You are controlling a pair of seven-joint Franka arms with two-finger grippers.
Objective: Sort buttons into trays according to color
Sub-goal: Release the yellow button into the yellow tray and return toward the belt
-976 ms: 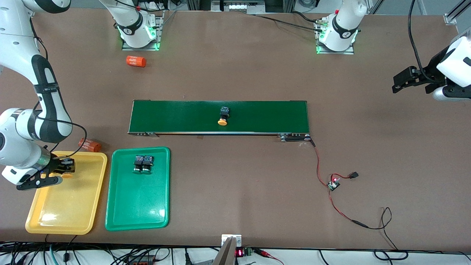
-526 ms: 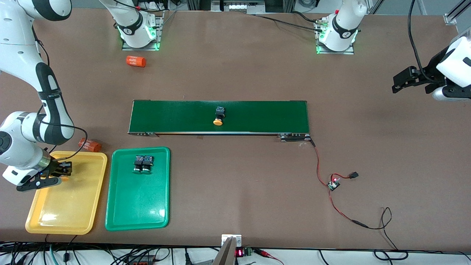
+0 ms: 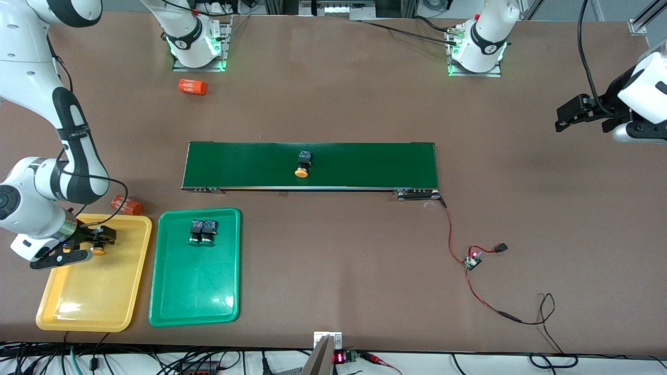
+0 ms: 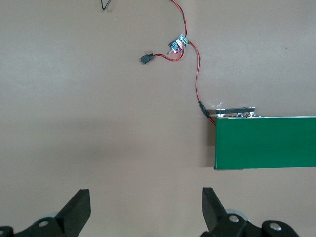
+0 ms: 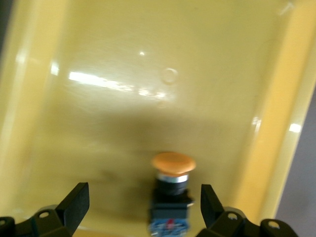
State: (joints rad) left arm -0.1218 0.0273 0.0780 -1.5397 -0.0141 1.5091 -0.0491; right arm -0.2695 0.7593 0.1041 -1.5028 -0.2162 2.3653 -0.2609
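Observation:
My right gripper [image 3: 96, 244] is open low over the yellow tray [image 3: 88, 302], at the tray's end farther from the front camera. A yellow-capped button [image 3: 97, 251] lies on the tray floor between its fingers. The right wrist view shows this button [image 5: 172, 197] on the yellow tray [image 5: 123, 74], apart from both fingers of the right gripper [image 5: 143, 205]. A second yellow-capped button [image 3: 302, 164] lies on the dark-green belt [image 3: 365, 164]. Two green-capped buttons [image 3: 202, 232] lie side by side in the green tray [image 3: 195, 291]. My left gripper [image 3: 573, 112] waits open over bare table at the left arm's end, seen empty in its wrist view [image 4: 146, 207].
One orange cylinder [image 3: 193, 86] lies near the right arm's base, and another [image 3: 127, 205] lies beside the yellow tray's edge. Red and black wires with a small board [image 3: 473, 260] run from the belt's end [image 4: 266, 148] and show in the left wrist view [image 4: 177, 42].
The yellow-capped button on the belt has moved toward the right arm's end. My right gripper has shifted slightly over the yellow tray. The left arm has not moved.

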